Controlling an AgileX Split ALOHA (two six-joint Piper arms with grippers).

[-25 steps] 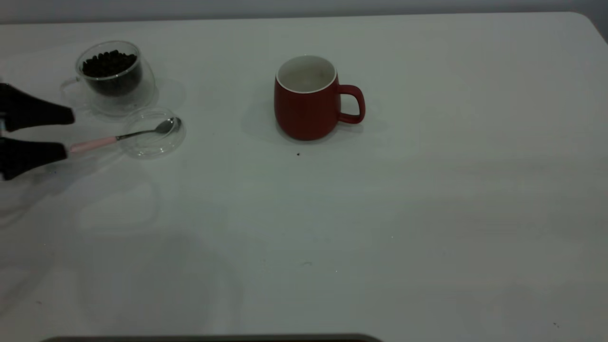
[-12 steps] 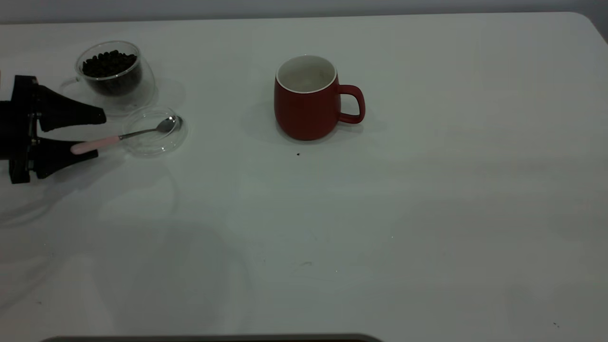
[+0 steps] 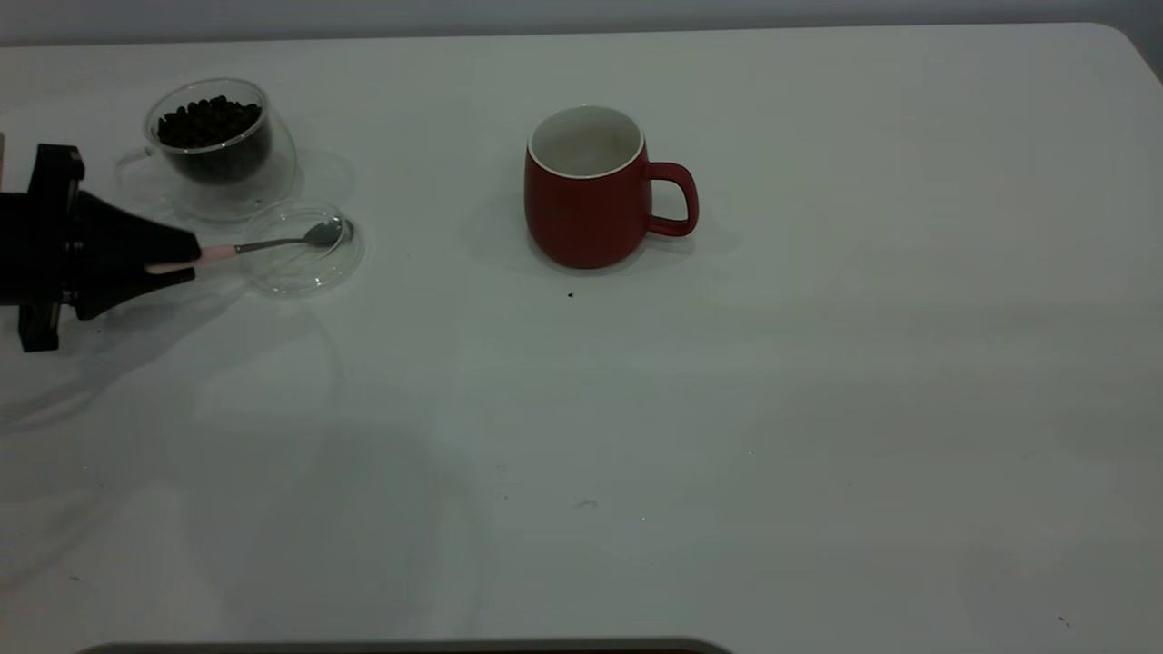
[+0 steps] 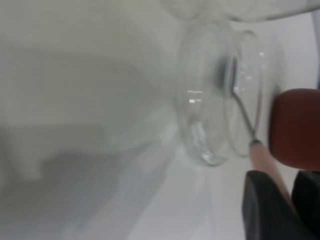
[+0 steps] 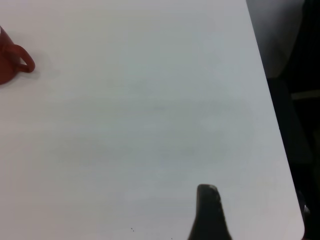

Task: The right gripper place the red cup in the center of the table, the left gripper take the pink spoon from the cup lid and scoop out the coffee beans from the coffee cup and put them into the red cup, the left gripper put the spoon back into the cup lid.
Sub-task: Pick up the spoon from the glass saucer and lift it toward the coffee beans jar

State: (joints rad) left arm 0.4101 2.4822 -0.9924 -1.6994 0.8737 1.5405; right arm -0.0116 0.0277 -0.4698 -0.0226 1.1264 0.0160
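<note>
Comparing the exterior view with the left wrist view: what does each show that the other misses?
Only the exterior view shows the whole red cup with its handle, the coffee beans heaped in the glass coffee cup, and most of the table. Only the left wrist view shows, close up, the spoon's metal neck meeting its pink handle over the lid's rim. Both show the left gripper shut on the pink spoon, whose bowl rests in the cup lid.

Pink spoon (image 3: 273, 243): bowl in cup lid (image 3: 304, 263), handle clamped.
</note>
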